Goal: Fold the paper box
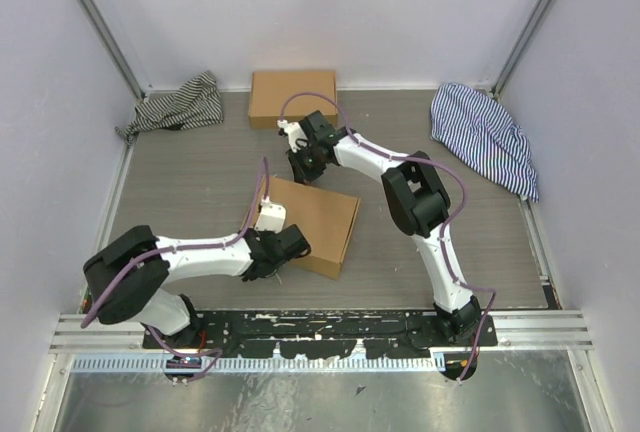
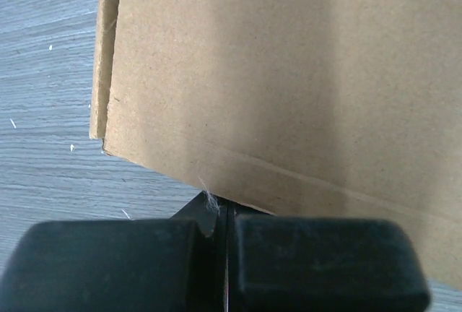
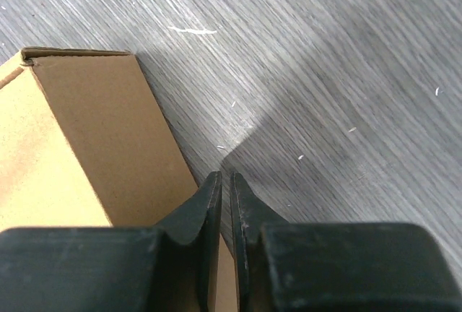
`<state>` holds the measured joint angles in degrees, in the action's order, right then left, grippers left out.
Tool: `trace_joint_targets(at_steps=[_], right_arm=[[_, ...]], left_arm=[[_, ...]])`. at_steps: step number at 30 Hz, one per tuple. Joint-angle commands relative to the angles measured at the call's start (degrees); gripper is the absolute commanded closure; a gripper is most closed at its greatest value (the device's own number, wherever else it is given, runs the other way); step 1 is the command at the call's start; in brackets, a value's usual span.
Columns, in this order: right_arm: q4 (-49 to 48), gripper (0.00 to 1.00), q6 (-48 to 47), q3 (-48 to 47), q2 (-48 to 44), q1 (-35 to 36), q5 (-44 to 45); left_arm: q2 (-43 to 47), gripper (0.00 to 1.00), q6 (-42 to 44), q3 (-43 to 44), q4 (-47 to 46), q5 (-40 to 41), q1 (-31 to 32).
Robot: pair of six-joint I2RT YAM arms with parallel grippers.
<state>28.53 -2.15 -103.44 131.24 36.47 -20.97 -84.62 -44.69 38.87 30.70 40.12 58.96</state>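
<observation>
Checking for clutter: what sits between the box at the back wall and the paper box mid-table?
In the top view, the right gripper lies between the back box and the paper box.

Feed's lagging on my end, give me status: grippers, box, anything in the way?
Left gripper shut, at near edge of paper box. Right gripper about shut, empty, by its far corner. Box lies closed on table. Nothing in the way; second box sits far back.

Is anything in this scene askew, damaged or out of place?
The paper box in the middle lies turned at an angle to the table edges, while the other box at the back sits square. No damage or spill shows.
</observation>
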Motion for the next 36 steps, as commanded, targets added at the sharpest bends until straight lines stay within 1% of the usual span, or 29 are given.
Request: trace_joint_targets(at_steps=[1,5,8,11,14,20,23,27,29,31,34,36], right_arm=[[9.2,0.83,-1.0,-2.3,-0.1,7.8,-14.3],[8.4,0.83,1.6,-2.4,0.6,6.9,-11.3],[7.5,0.83,3.2,-2.5,0.9,5.8,-10.0],[6.5,0.83,5.0,-2.7,1.4,4.6,-9.4],[5.6,0.82,7.8,-2.6,1.6,3.4,-7.2],[0.3,0.77,14.9,2.1,-2.0,0.2,-0.2],[-2.8,0.76,18.1,6.3,-5.4,-2.3,2.1],[-5.2,0.74,20.5,11.6,-11.1,-4.9,8.5],[-5.3,0.74,21.2,14.5,-13.9,-6.4,11.5],[-5.9,0.74,22.2,19.4,-16.9,-8.1,13.5],[-6.8,0.74,22.7,24.9,-20.2,-10.8,14.7],[-7.0,0.74,22.1,27.4,-21.4,-11.8,14.4]], left_arm=[[-3.8,1.0,-4.3,4.7,-19.2,2.7,2.6],[-4.0,1.0,-4.6,5.6,-17.1,2.6,3.8],[-1.7,0.99,-3.5,4.5,-16.7,0.6,4.8],[2.0,0.9,-3.1,3.6,-14.7,-1.7,6.3],[5.7,0.79,-3.3,3.9,-9.5,-2.7,6.8],[15.2,0.7,-3.7,4.3,-0.6,-3.2,7.1],[18.7,0.69,-3.3,3.6,-0.8,-5.3,7.6],[20.2,0.71,0.1,2.4,-6.4,-12.5,8.5],[19.3,0.71,1.6,2.6,-7.9,-16.0,9.0],[17.5,0.72,2.5,3.0,-8.0,-18.6,10.3],[14.3,0.73,3.5,3.9,-8.0,-20.8,13.2],[12.4,0.73,3.9,4.9,-8.2,-20.7,15.4]])
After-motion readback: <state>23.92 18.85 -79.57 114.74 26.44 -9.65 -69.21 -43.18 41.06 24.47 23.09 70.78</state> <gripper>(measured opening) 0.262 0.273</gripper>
